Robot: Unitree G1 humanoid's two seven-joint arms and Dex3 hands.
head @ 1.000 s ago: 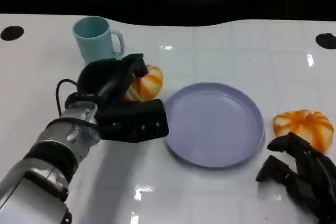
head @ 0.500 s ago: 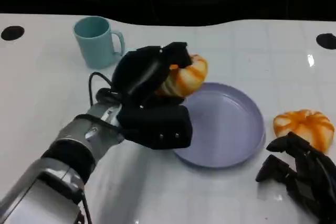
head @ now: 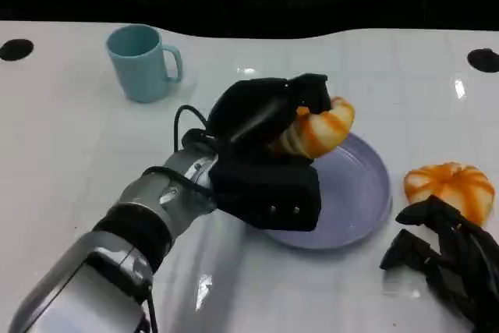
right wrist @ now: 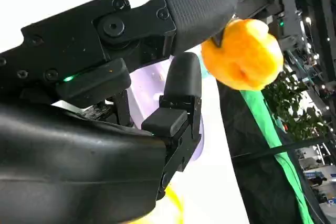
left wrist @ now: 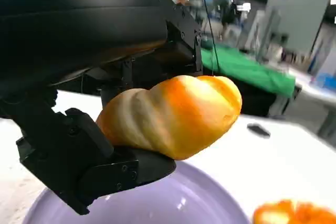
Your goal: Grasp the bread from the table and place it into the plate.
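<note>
Above the plate, the bread [head: 321, 132] rides clear of the table, an orange-and-cream twisted roll clasped in the left hand [head: 265, 146]. Black fingers [head: 261, 111] curl over its top and a broad lower part of the hand cups it from beneath; the left wrist view shows the roll [left wrist: 173, 115] resting on that lower part with purple plate surface below and a gap between them. Its long axis runs roughly left to right across the table, the free end pointing toward the far right.

That gap is what the next move turns on, as I judge it: the plate [head: 362, 193] lies directly under the roll, so a little more reach toward the centre and a descent should set it down before the fingers let go. Releasing here risks it landing on the rim and rolling off.

The left forearm comes in diagonally from the table's near-left corner. The right hand [head: 444, 259] rests at the near-right edge, fingers loosely curled and holding nothing. Just beyond it a second bread roll [head: 451, 186] lies on the table, beside the plate's right rim. A teal mug [head: 142, 61] stands toward the far-left, well apart.
</note>
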